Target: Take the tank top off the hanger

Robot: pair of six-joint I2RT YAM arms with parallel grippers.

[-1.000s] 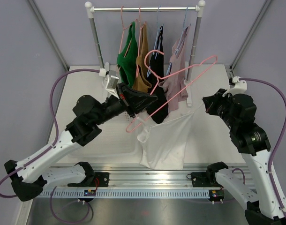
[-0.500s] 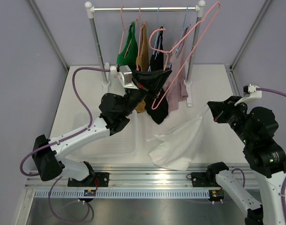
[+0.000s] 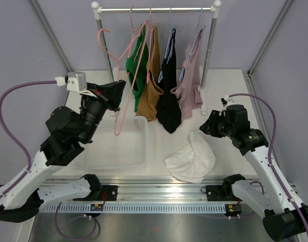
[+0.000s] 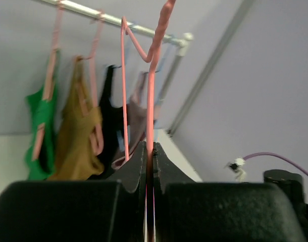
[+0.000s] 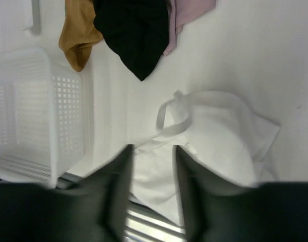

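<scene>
Since half a second ago, your left arm has swung the pink hanger (image 4: 150,108) from the rack's right post over to the left. The white tank top (image 3: 192,159) no longer hangs from your right jaws and now lies on the tabletop (image 3: 229,85).

Your left jaws are clenched on the hanger's wire. In the left wrist view the wire rises straight out from between the pressed-together fingers (image 4: 136,169). The hanger is bare. In the top view its hook stands above and left of those jaws, and its lower end reaches down past them over the white basket (image 3: 108,157). Just right of the left jaws is the rack (image 3: 154,9), carrying a green top (image 3: 139,58), a mustard top (image 3: 154,88), a black top (image 3: 169,103) and a mauve top (image 3: 189,85). The hanger crosses in front of the green one, and you cannot tell whether they touch.

Your right jaws are released, spread apart with nothing between them. Their fingers (image 5: 116,186) are blurred in the right wrist view. The tank top sits crumpled just beyond them, off the hanger, with one strap looped upward. It lies below the black top and right of the basket, not touching it.
</scene>
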